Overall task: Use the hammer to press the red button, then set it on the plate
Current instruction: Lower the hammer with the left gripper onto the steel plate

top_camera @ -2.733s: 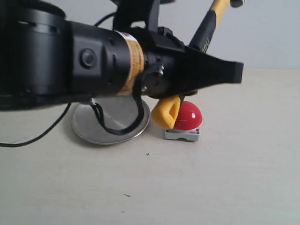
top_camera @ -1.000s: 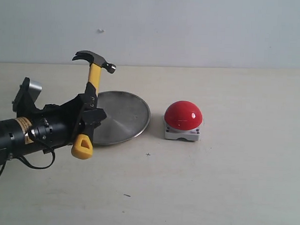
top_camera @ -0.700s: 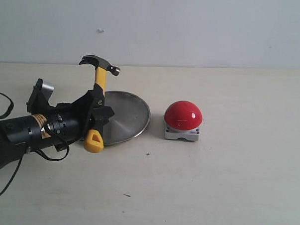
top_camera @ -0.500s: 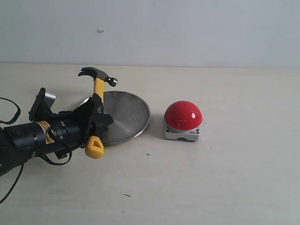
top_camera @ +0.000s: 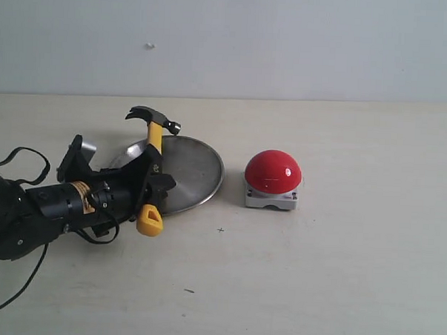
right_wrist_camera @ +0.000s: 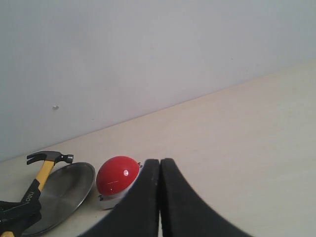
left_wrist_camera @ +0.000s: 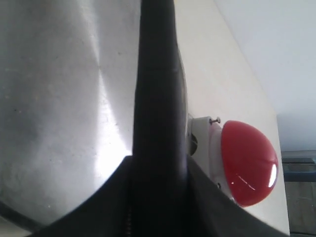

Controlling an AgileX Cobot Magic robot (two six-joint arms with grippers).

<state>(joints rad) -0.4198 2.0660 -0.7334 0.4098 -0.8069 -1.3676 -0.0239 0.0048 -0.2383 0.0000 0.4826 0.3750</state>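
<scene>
My left gripper [top_camera: 153, 182] is shut on the black part of the hammer [top_camera: 154, 146] handle. The hammer stands nearly upright: its dark head is above the far left rim of the plate [top_camera: 190, 173] and its yellow loop hangs just off the plate's near rim. In the left wrist view the handle [left_wrist_camera: 158, 89] runs between the jaws, over the shiny plate [left_wrist_camera: 54, 118]. The red button [top_camera: 273, 172] sits on its grey base right of the plate, untouched. My right gripper [right_wrist_camera: 159, 163] is shut and holds nothing, well back from the button [right_wrist_camera: 116, 180].
A black cable [top_camera: 16, 158] loops off the left arm at the table's left side. A pale wall [top_camera: 288, 44] rises behind the table's far edge. The beige tabletop [top_camera: 337, 276] stretches bare to the right of and in front of the button.
The left arm has swung down and to the left with the hammer, carrying it from high above the table to the plate's left rim. The button and plate have stayed put.
</scene>
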